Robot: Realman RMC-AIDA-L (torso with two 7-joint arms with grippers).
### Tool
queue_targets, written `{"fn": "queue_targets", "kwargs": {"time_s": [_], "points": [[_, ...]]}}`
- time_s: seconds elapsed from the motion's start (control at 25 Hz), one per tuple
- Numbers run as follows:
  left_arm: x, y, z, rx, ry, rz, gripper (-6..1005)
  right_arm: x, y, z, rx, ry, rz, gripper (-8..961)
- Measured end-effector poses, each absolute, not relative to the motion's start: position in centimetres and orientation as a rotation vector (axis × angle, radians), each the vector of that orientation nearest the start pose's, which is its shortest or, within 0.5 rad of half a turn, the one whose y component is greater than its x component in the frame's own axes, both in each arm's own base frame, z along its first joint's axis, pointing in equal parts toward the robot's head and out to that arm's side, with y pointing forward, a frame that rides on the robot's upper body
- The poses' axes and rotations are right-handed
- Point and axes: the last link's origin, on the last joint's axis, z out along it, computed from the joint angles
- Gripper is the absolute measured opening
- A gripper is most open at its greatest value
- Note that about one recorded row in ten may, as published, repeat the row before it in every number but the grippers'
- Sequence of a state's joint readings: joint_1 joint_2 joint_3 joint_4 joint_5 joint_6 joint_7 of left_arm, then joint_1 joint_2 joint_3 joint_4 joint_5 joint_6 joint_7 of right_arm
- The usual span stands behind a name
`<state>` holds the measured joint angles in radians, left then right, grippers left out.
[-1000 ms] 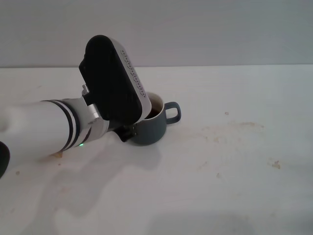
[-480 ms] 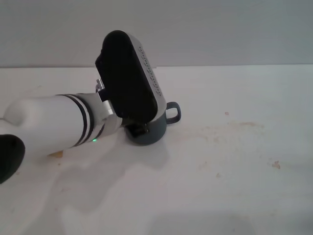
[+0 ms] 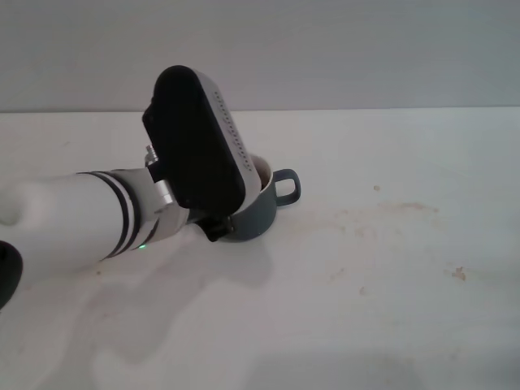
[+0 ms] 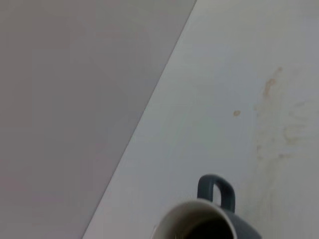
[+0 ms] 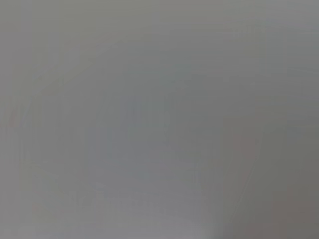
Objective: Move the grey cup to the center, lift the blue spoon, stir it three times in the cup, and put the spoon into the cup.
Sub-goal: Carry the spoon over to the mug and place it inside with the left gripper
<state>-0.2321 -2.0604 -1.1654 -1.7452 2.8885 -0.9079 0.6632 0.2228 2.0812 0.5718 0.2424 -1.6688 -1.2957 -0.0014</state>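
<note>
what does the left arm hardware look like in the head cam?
The left arm is a white cylindrical link with two dark bands and a small green light near the wrist. A black oblong module with a grey ribbed edge tops the left gripper. The right arm isn't visible.

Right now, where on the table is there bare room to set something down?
The table is bare right of the grey cup and across the near edge, bar faint stains. The crowded spot is the cup's left side, covered by the left gripper and its arm.

Bare test bench: stained white tabletop (image 3: 390, 284), blank grey wall (image 3: 366, 49).
</note>
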Motion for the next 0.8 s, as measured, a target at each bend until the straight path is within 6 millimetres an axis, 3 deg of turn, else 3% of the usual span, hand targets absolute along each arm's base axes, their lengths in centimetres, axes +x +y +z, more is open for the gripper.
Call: {"fn": "queue_targets", "kwargs": {"time_s": [0.36,0.8], "points": [[-14.1,32.3,-3.0,-2.366,0.014,0.295,143,39.2,25.0,1.0,-1.192,0.690,0.556,-1],[-12.3,32.6,-4.0,-2.390,0.092,0.278,144,39.2,24.9,0.9,-1.192,0.693,0.553,-1]]}}
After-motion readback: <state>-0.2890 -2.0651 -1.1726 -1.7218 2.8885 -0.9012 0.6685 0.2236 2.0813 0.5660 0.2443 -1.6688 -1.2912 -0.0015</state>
